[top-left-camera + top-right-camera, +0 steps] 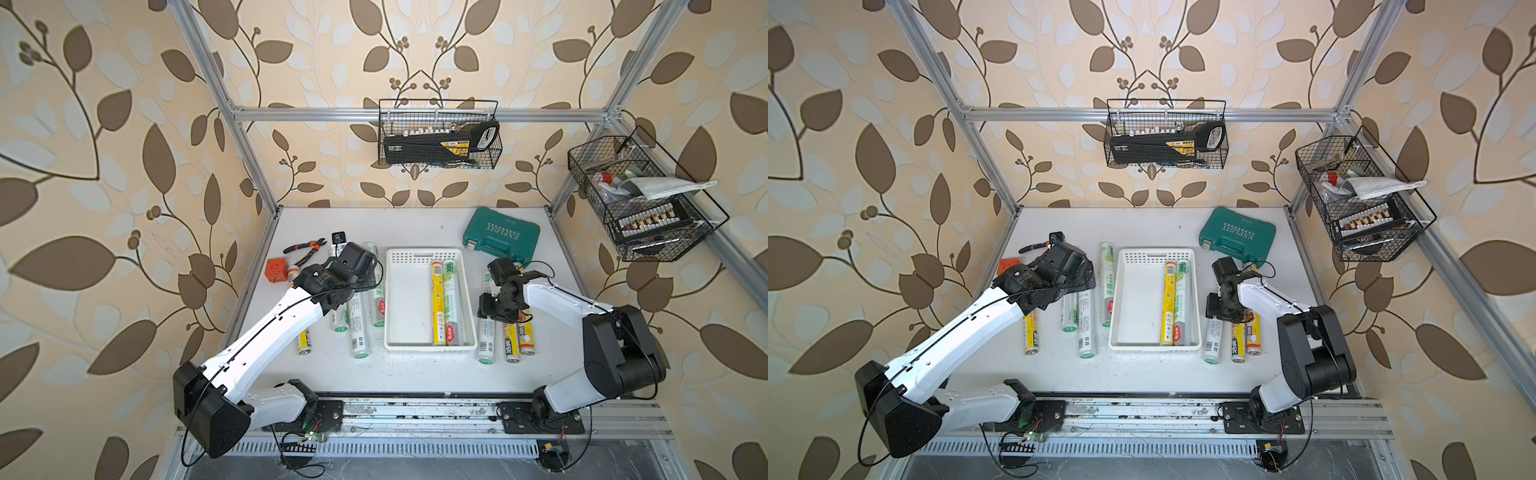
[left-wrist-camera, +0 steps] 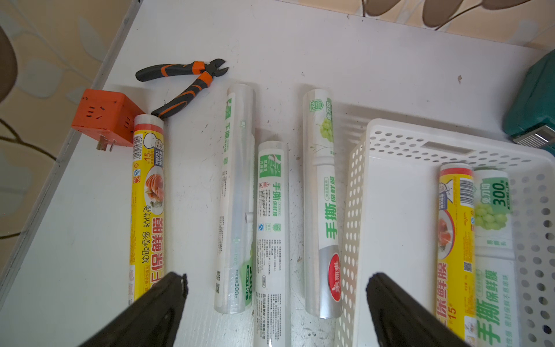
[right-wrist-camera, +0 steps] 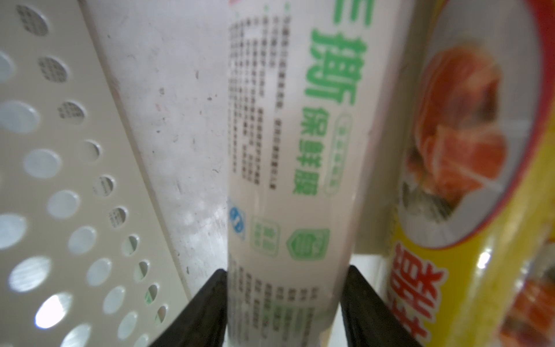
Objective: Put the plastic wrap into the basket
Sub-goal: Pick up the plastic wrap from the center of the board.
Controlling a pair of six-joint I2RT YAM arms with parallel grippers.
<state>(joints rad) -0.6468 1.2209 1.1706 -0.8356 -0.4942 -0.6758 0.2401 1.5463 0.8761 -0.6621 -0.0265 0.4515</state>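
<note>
Wide open over the left half of the basket; right half taken by 2 rolls lying along its right wall. Bare counter across upper centre of the frame and along the strip below the basket. Crowded left of the basket: row of rolls, pliers and orange plug cube behind, left arm overhead. Tight right of the basket: 3 rolls packed together, slim gap at the basket's wall filled by a finger of the right tool, closed around the nearest roll. Upper right blocked by green case.
</note>
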